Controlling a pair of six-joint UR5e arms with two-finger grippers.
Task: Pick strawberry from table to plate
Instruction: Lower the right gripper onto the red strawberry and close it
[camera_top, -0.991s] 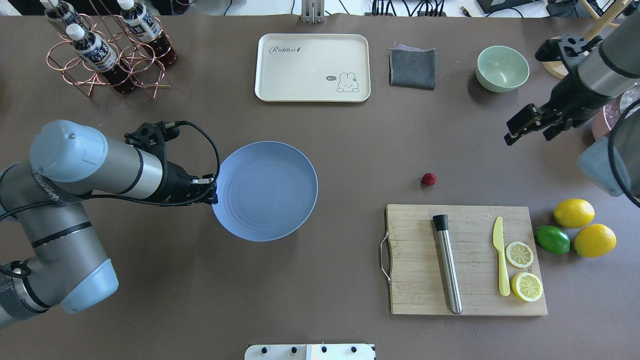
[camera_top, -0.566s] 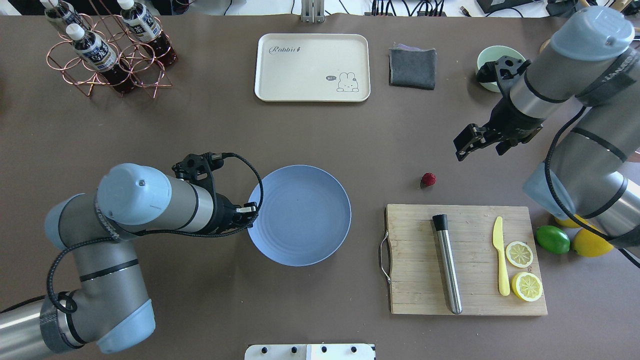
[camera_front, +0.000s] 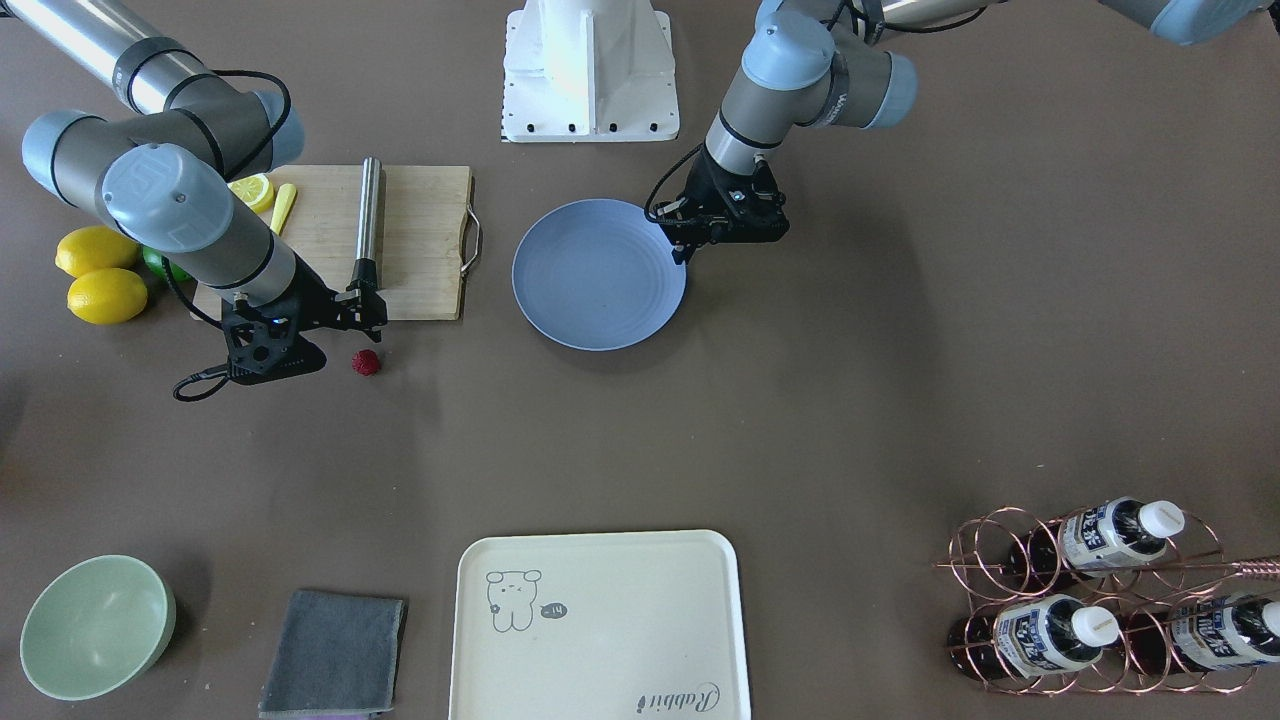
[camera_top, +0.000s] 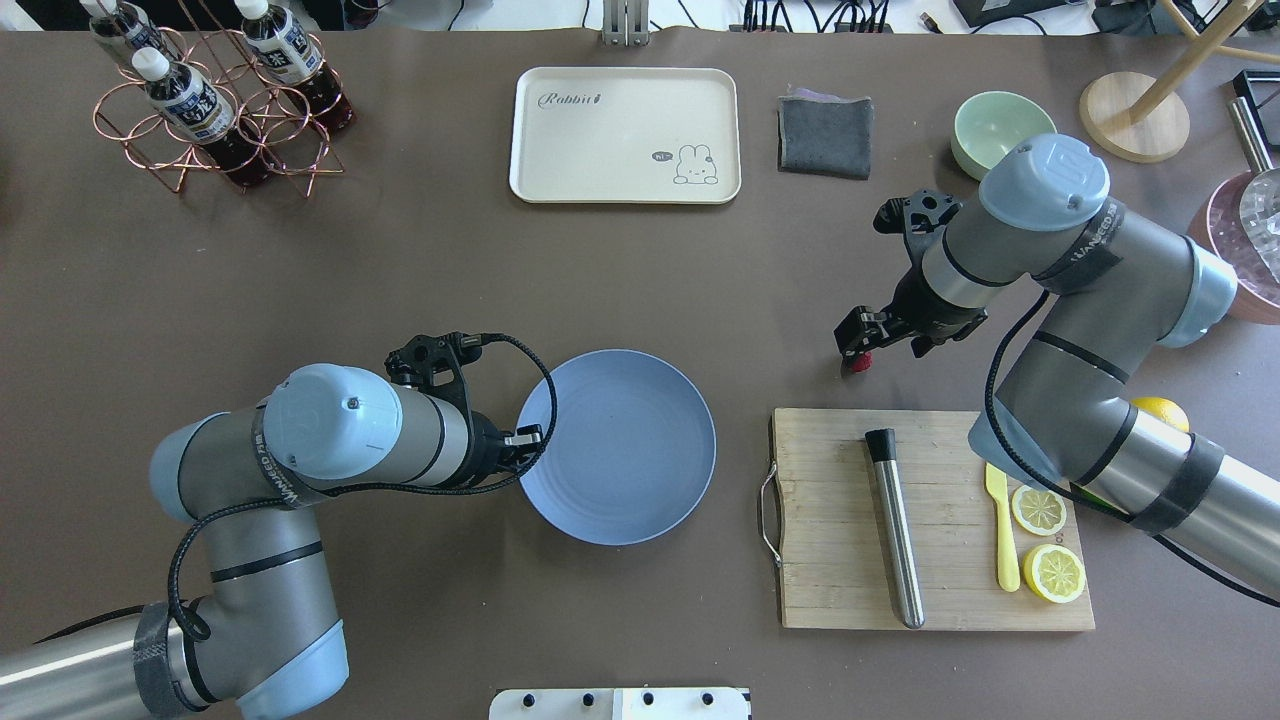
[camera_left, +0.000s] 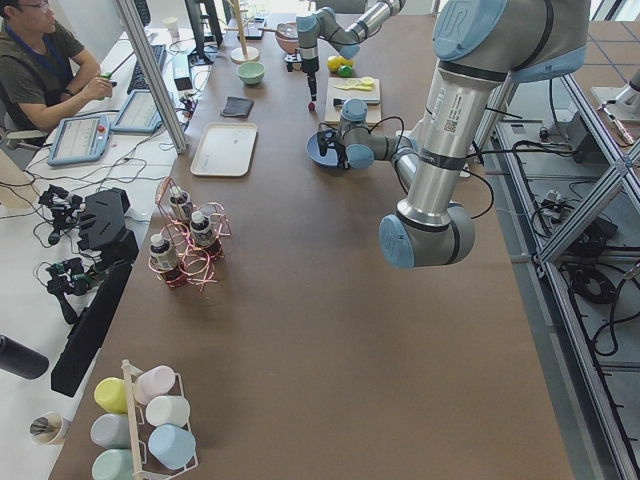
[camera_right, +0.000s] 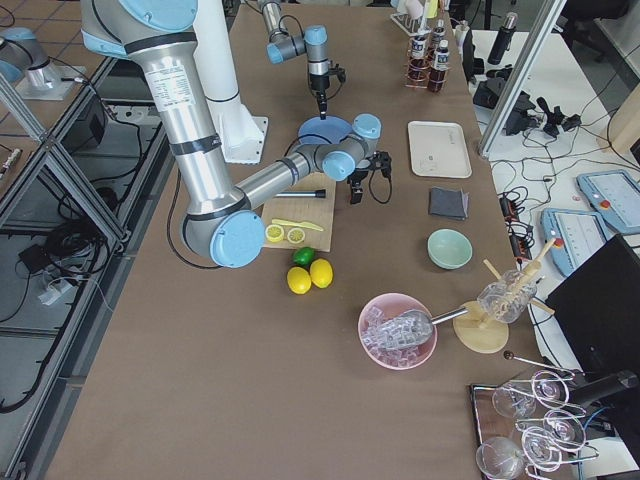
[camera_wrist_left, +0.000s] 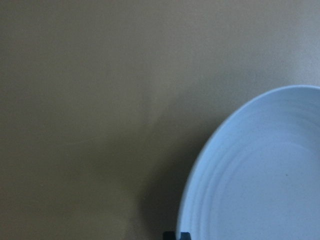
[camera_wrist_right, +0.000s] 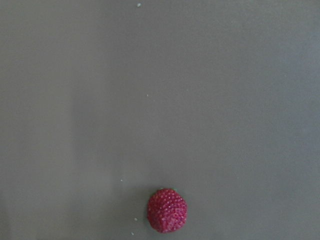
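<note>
The strawberry (camera_front: 366, 362) lies on the table (camera_top: 640, 280), right of its middle, just past the far edge of the board (camera_top: 830, 560). The right gripper (camera_front: 368, 305) hangs close over it, jaws apart, holding nothing. In the right wrist view the berry sits low and centred. The left gripper (camera_top: 528, 440) pinches the left rim of the plate (camera_top: 640, 500), well apart from the berry.

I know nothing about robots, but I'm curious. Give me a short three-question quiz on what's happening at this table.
1. True or false: the strawberry already lies on the plate.
2. Fill in: the right gripper hangs just above the ____.
3. Which gripper grips the plate's rim? A. the left gripper B. the right gripper

Key: 1 false, it lies on the table; 2 strawberry; 3 A.
</note>
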